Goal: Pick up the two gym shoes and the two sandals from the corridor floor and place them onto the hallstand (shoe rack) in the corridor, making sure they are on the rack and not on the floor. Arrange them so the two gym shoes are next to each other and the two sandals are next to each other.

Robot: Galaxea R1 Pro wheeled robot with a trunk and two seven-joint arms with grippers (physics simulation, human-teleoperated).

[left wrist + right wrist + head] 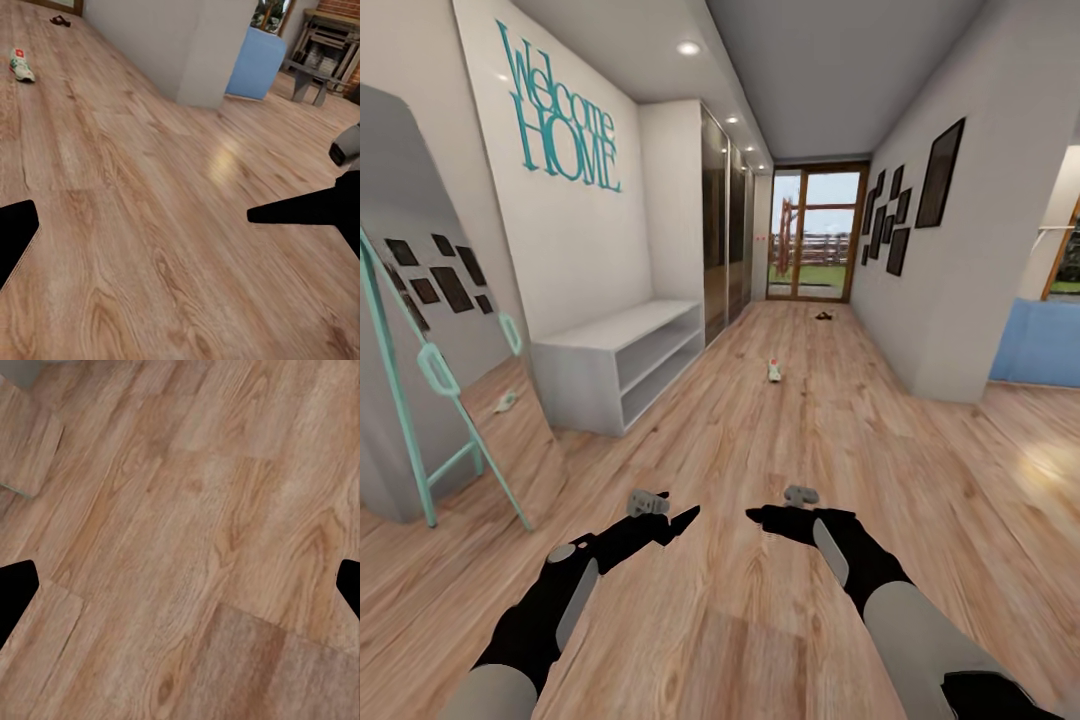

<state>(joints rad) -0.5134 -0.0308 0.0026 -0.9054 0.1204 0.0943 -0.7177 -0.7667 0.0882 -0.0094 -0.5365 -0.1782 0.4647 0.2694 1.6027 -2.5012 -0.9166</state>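
From my head camera I look down the corridor with both arms stretched low ahead. My left gripper [685, 520] sits at about 7 o'clock and my right gripper [760, 516] at about 5 o'clock, both over bare wood-plank floor [740, 440]. Each wrist camera shows its black fingertips spread far apart at the frame edges with only planks between them, so both grippers are released and carry nothing.

One gym shoe [774, 371] lies on the floor ahead at roughly 12 o'clock, mid-corridor, well apart from my grippers. Further along, near the glass door [816, 232], a small dark shape that looks like a sandal [824, 316] rests on the floor; it is too small to tell more.

The left wrist camera gives the closer look: the gym shoe [22, 66] is white with green side stripes, a red-orange heel tab and a pale sole, and the dark sandal [60, 21] lies beyond it.

A low white rack [622, 358] with open shelves stands against the wall at 10 o'clock, under the teal "Welcome HOME" lettering [560, 115]. A mirror [435, 330] on a teal frame leans at 9 o'clock.
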